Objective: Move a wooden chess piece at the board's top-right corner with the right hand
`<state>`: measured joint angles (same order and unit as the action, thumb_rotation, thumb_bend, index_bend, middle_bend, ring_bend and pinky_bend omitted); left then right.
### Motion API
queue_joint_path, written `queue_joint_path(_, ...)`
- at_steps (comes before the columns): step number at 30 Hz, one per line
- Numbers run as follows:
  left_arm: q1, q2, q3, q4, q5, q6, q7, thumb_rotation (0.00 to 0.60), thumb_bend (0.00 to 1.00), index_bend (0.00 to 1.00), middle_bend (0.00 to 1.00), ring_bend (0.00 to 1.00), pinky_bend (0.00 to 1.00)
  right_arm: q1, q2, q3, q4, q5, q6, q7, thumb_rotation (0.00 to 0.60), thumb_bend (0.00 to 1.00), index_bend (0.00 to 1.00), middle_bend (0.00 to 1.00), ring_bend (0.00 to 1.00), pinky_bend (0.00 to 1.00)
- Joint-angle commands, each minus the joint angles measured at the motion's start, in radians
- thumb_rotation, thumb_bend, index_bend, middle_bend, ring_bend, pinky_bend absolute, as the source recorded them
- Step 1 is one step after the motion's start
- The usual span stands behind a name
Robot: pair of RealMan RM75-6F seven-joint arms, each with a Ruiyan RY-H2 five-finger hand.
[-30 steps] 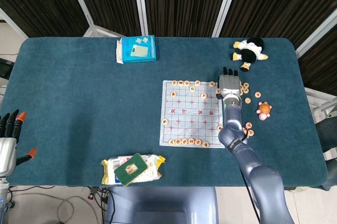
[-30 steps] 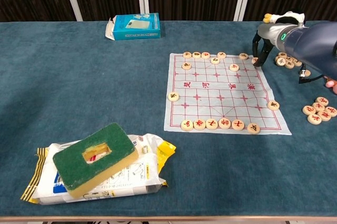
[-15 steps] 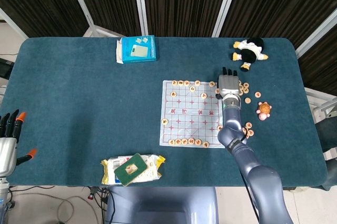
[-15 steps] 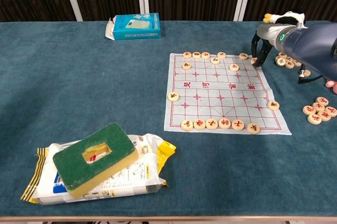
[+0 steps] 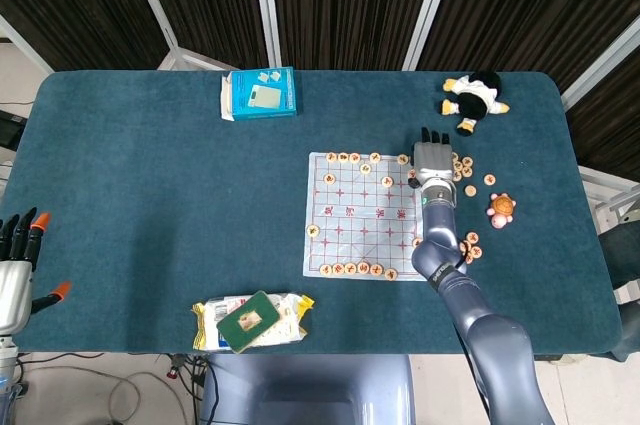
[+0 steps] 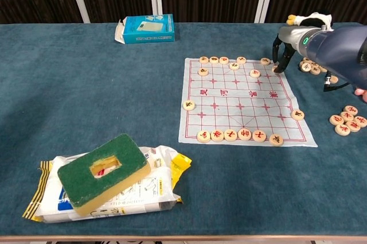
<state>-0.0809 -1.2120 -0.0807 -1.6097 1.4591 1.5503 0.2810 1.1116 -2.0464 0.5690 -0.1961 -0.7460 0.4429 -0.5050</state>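
Observation:
The paper chess board [image 5: 352,237] [image 6: 229,119] lies right of the table's middle, with round wooden pieces along its far and near rows. My right hand [image 5: 432,157] [image 6: 285,46] stands over the board's top-right corner, its fingertips [image 6: 279,67] pointing down onto the corner. A wooden piece [image 6: 265,60] [image 5: 403,158] lies just left of those fingertips. Anything pinched under them is hidden. My left hand [image 5: 14,267] hangs off the table's left edge, fingers spread, holding nothing.
Loose pieces [image 6: 347,120] [image 5: 467,175] lie right of the board, beside a pink toy [image 5: 501,207]. A plush penguin [image 5: 472,95] sits far right, a blue box [image 6: 144,28] behind the board. A green sponge [image 6: 103,172] rests on a wipes pack at front left.
My right hand has stayed almost still at the board's top-right corner. The left hand has not moved.

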Motion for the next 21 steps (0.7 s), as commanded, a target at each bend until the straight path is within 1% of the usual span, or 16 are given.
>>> queue_joint_path(1,0.0,0.0,-0.001,0.001,-0.001,0.001,0.0,0.6,0.05,0.01,0.0,0.0,0.05,0.0,0.001,-0.001,-0.003,-0.004,0.003,0.002,0.6,0.35,0.45,0.0,0.01,0.02)
queue_joint_path(5,-0.001,0.0,-0.003,0.001,-0.005,-0.002,-0.001,0.6,0.05,0.01,0.0,0.0,0.05,-0.004,0.013,-0.004,-0.017,-0.013,0.016,0.003,0.6,0.35,0.44,0.0,0.01,0.02)
queue_joint_path(9,-0.002,0.0,-0.004,0.003,-0.007,-0.004,-0.001,0.6,0.05,0.01,0.0,0.0,0.05,-0.015,0.041,-0.005,-0.061,-0.023,0.041,0.02,0.6,0.35,0.43,0.0,0.01,0.02)
queue_joint_path(12,-0.004,0.0,-0.004,0.004,-0.011,-0.01,-0.001,0.6,0.05,0.01,0.0,0.0,0.05,-0.035,0.079,-0.011,-0.121,-0.034,0.076,0.029,0.6,0.35,0.43,0.0,0.01,0.02)
queue_joint_path(14,-0.005,0.0,-0.003,0.003,-0.012,-0.014,-0.004,0.6,0.05,0.01,0.0,0.0,0.05,-0.061,0.118,-0.017,-0.191,-0.044,0.108,0.034,0.6,0.35,0.43,0.0,0.01,0.02)
queue_joint_path(16,-0.006,0.002,-0.002,0.003,-0.011,-0.016,-0.007,0.6,0.05,0.01,0.0,0.0,0.05,-0.103,0.175,-0.028,-0.298,-0.055,0.154,0.032,0.6,0.35,0.42,0.0,0.01,0.02)
queue_joint_path(17,-0.006,0.003,-0.002,0.002,-0.01,-0.016,-0.01,0.6,0.05,0.01,0.0,0.0,0.05,-0.131,0.213,-0.037,-0.371,-0.061,0.18,0.027,0.6,0.34,0.39,0.0,0.01,0.02)
queue_joint_path(19,-0.006,0.006,-0.002,0.002,-0.008,-0.015,-0.019,0.6,0.05,0.01,0.0,0.0,0.05,-0.206,0.311,-0.058,-0.565,-0.074,0.238,0.015,0.6,0.34,0.33,0.0,0.01,0.02)
queue_joint_path(21,-0.006,0.009,-0.003,0.002,-0.007,-0.014,-0.029,0.6,0.05,0.01,0.0,0.0,0.05,-0.295,0.43,-0.08,-0.799,-0.084,0.316,0.001,0.6,0.34,0.27,0.0,0.01,0.02)
